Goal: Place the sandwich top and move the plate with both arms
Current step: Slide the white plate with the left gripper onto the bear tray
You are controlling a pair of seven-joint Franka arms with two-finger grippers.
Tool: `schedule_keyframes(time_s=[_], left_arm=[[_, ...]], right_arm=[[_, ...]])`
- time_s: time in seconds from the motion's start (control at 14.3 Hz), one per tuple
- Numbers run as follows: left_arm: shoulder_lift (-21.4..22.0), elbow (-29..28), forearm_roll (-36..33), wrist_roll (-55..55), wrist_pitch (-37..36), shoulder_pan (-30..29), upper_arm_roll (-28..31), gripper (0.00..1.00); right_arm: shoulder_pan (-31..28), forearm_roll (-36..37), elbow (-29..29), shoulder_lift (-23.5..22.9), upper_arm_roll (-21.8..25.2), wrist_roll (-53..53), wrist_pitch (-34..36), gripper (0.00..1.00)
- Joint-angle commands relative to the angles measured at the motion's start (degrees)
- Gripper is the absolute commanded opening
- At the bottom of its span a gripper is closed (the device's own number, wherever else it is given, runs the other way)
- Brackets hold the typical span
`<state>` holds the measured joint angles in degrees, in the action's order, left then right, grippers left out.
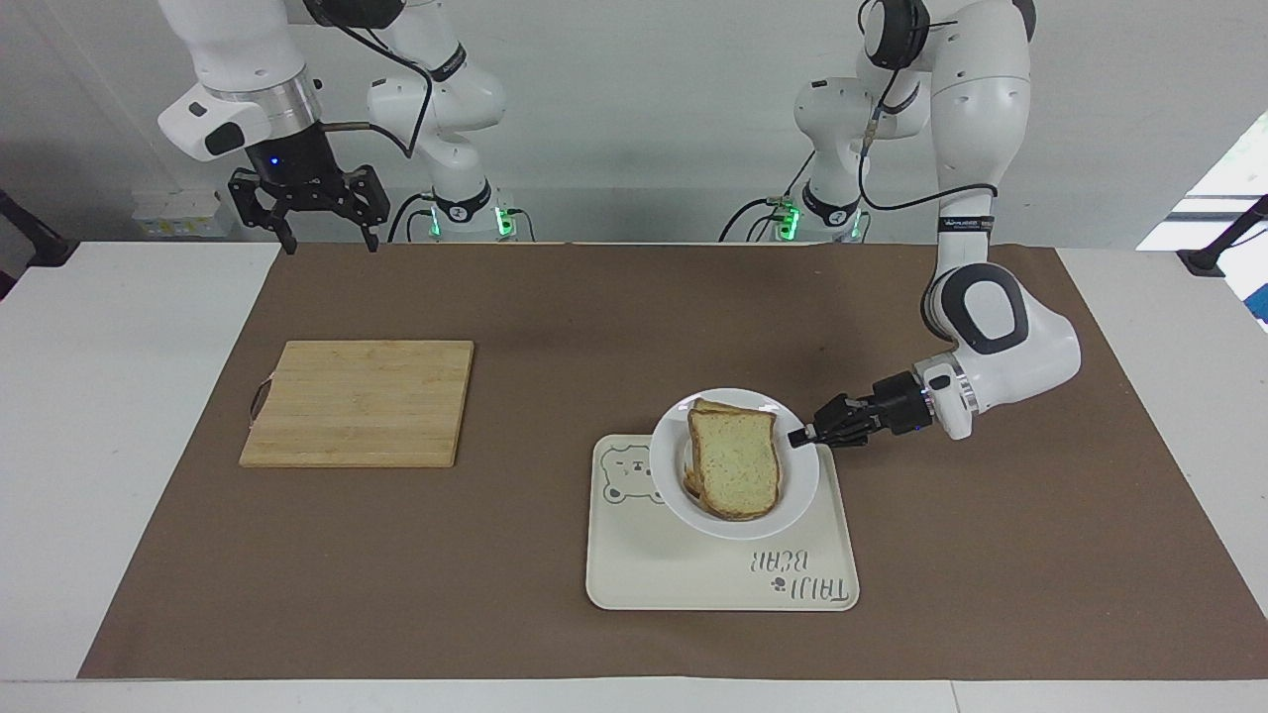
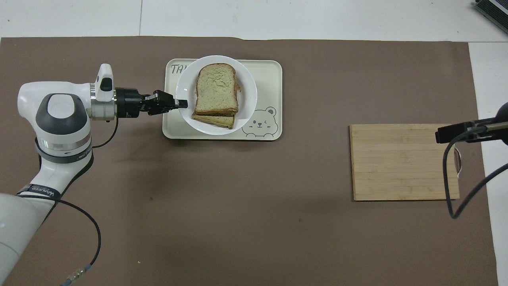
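The left gripper [image 1: 798, 436] is pinching the rim of the plate [image 1: 792, 495] with its fingers closed tight on it, holding the plate over the cream tray [image 1: 693, 584]. The sandwich top [image 1: 735, 463] is already lying on the lower slice, so the carry is the step in hand — next the plate needs lowering flat onto the tray before release. The right gripper [image 1: 319, 203] is waiting with its fingers spread and nothing in them, up over a wooden cutting board on the brown mat [image 1: 555, 307], which is covering a white table [image 1: 119, 396] — the board [image 1: 359, 402] is lying toward the right arm's end. A pale wall is standing at the robots' backs.
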<state>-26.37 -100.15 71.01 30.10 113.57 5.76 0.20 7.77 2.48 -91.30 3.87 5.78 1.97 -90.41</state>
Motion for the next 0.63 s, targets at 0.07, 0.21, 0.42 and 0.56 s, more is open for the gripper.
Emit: schedule_keyframes(time_s=[0.07,0.21,0.42,0.56], left_arm=[[-4.38,4.69,-1.93,-1.0,1.56,-0.04,-1.25,0.0],[-7.01,7.68,-1.93,-1.01,2.36,-0.13,-1.7,0.0],[-9.93,11.29,-4.37,-1.27,4.02,0.13,-1.87,0.0],[-9.93,11.29,-5.7,-1.44,4.38,0.22,-1.87,0.0]], right_arm=[[-0.92,0.15,-1.25,1.14,-0.42,1.46,-0.03,1.0],[-0.92,0.15,-1.25,1.14,-0.42,1.46,-0.03,1.0],[-0.92,0.15,-1.25,1.14,-0.42,1.46,-0.12,1.0],[-0.92,0.15,-1.25,1.14,-0.42,1.46,-0.03,1.0]])
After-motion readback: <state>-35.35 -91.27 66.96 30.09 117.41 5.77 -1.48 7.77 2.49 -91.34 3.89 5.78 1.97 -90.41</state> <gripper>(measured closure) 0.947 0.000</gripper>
